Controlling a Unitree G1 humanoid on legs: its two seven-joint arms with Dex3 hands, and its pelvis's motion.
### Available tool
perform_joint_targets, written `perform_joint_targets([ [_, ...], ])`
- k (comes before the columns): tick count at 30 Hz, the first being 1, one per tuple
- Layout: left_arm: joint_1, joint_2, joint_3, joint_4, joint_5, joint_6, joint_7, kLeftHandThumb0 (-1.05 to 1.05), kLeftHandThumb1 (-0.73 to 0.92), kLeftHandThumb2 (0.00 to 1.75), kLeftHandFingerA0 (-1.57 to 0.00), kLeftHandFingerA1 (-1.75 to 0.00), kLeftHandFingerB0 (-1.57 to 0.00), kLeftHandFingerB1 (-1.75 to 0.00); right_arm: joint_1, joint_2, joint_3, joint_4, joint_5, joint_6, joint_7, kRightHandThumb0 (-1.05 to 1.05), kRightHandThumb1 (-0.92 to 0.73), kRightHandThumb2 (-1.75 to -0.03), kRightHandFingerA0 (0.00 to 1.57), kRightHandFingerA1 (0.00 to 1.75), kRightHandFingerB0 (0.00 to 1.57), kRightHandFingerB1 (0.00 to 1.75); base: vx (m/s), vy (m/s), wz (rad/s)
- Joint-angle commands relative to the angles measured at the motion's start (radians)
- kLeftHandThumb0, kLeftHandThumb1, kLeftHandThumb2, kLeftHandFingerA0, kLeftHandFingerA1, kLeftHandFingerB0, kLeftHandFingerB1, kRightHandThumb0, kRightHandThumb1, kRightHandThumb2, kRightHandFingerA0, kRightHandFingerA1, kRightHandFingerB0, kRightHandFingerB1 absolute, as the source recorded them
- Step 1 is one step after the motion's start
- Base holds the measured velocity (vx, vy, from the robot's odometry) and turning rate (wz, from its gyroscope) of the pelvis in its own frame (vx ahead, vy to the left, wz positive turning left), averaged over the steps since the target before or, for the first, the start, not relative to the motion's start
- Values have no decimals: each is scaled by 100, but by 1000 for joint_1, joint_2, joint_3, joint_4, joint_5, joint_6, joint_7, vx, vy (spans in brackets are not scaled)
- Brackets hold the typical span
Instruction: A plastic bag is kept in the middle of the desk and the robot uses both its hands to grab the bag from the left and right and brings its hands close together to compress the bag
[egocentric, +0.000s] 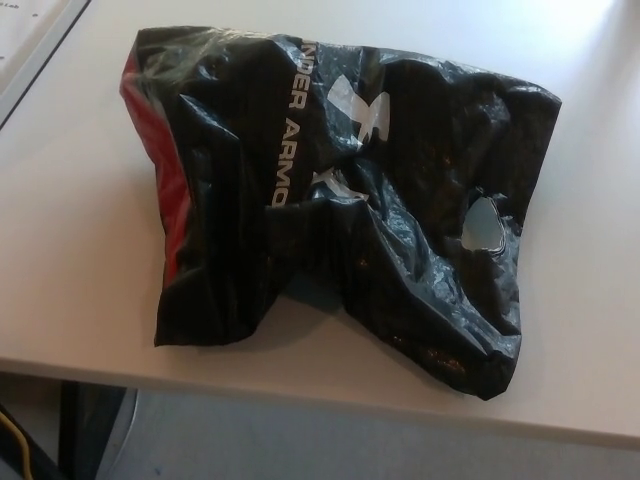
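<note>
Neither robot hand is in view, so its state cannot be told. Bag (340, 200): black, crumpled, red left edge, partly hidden white lettering, lying on tabletop (70, 250).

We note a pale desk (70, 250) filling most of the frame, brightly lit toward the upper right. Grey floor (300, 440) shows along the bottom edge, a dark desk leg (70, 430) at lower left.
</note>
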Motion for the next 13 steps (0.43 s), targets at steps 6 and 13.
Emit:
perform_joint_targets([
  [6,2,14,4,16,-51,-60,-23,-66,91,67,-24,-34,-21,-30,-3,3,-25,15,-45,-56,-37,-77,-72,-105,0,38,9,38,0,0,0],
  [13,-8,12,-2,22,-68,-69,-29,-65,91,67,-24,-36,-21,-32,-20,-5,-19,47,-41,-86,-42,-77,-71,-104,0,42,9,41,0,0,0],
])
